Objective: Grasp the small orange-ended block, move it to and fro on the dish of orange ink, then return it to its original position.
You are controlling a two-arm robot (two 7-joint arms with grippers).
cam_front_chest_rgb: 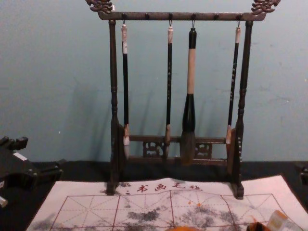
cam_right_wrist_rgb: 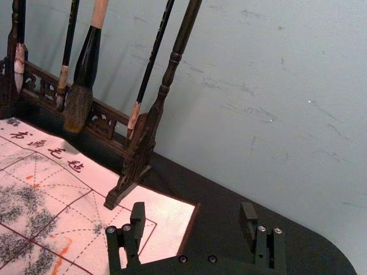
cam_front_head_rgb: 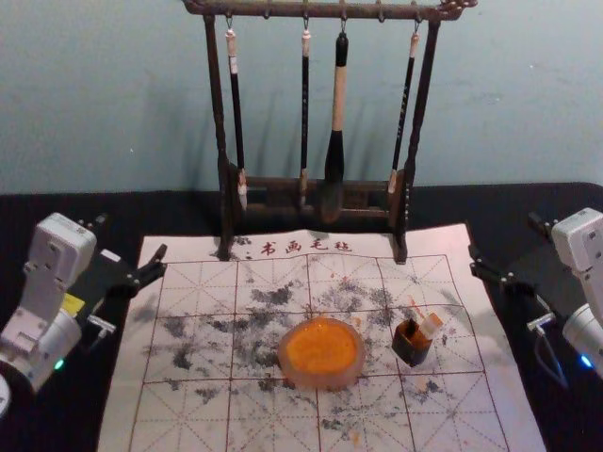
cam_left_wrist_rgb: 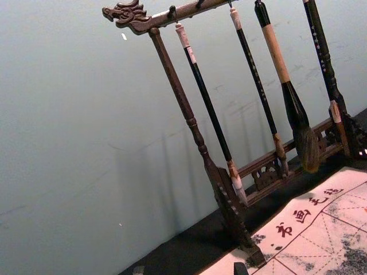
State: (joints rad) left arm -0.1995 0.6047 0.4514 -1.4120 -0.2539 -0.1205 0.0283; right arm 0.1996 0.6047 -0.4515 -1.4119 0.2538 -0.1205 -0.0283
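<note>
- Head view: the characters 书画毛毡 run along the far edge of the gridded mat (cam_front_head_rgb: 188,414), which lies on the black worktop (cam_front_head_rgb: 57,212) and bears grey smudges and a few orange marks.
- Small characters mark some of the brush handles, too fine to read; a pale strip (cam_front_head_rgb: 110,255) is fixed to the left end effector (cam_front_head_rgb: 132,235).
- A dark carved brush stand (cam_front_head_rgb: 320,11) rises behind the dish and container, its feet on the far part of the mat; four brushes (cam_front_head_rgb: 336,94) hang from it, one much thicker than the others.
- The round dish (cam_front_head_rgb: 320,379) holds orange ink (cam_front_head_rgb: 321,348) near the middle of the mat.
- To its right, just apart, stands a small dark container (cam_front_head_rgb: 412,354), orange-stained; the block (cam_front_head_rgb: 431,325) is tilted in it, leaning to the right, its raised end orange.
- The left end effector is at the mat's left side, spread wide.
- The right end effector (cam_front_head_rgb: 505,237) is at the mat's right side, likewise spread wide.
</note>
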